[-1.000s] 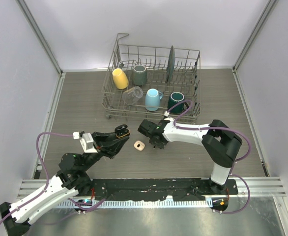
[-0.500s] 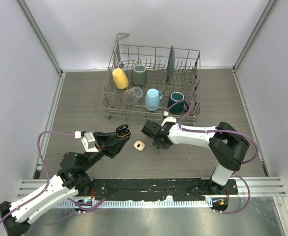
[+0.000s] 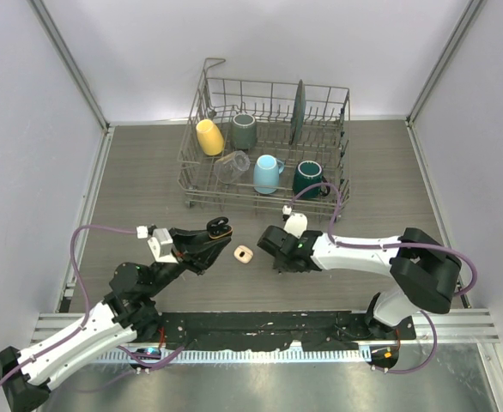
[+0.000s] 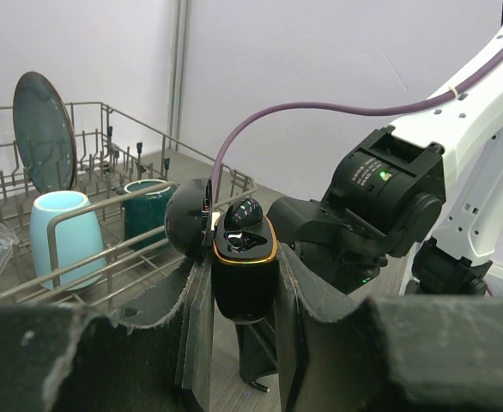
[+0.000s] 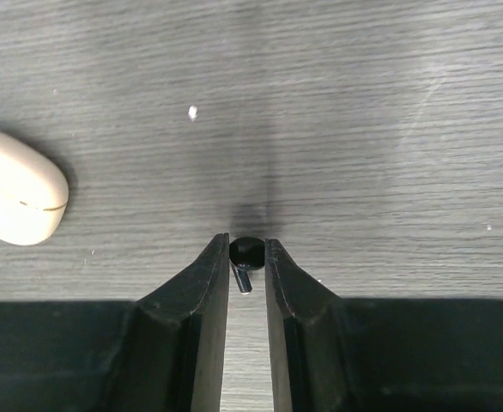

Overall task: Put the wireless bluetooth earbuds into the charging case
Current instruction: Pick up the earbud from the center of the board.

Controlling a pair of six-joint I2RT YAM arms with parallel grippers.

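Right wrist view: right tool (image 5: 247, 251) pinches a black earbud (image 5: 249, 255); left wrist view: left tool (image 4: 245, 257) grasps the open charging case (image 4: 245, 287). Next, probably the right tool lets go of the earbud low over the table, then closes again.

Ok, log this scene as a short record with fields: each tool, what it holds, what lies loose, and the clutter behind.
left tool: shut on the black charging case, lid open
case contents: seated black earbud, one visible
right tool: shut on the second black earbud, close above the table
loose: cream-white piece lying on the table; earbud or case, cannot tell
background: dish rack holding mugs and a plate
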